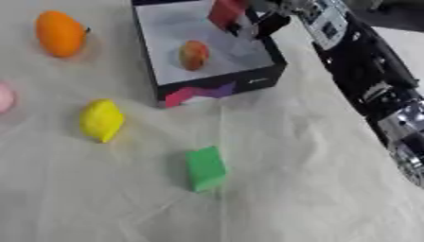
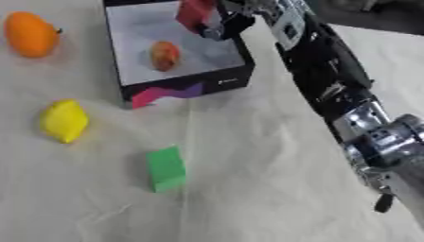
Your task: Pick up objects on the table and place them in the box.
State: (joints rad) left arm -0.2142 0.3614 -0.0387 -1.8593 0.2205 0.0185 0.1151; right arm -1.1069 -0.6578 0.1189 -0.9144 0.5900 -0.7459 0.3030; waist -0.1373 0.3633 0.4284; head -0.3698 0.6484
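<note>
My right hand point(image 1: 258, 21) reaches from the right over the far right part of the black box point(image 1: 217, 86), fingers curled round a red block point(image 1: 226, 12) held above the box's pale floor. Inside the box lies an orange-red fruit point(image 1: 194, 55). On the white cloth in front of the box are a yellow lemon-like fruit point(image 1: 101, 120) and a green block point(image 1: 205, 168). An orange fruit point(image 1: 59, 33) lies at the far left. My left hand shows in neither view.
A pink round thing point(image 1: 5, 97) peeks in at the left edge. My right arm point(image 2: 331, 85) runs down the right side of the views. The wrinkled white cloth point(image 1: 298, 189) covers the table.
</note>
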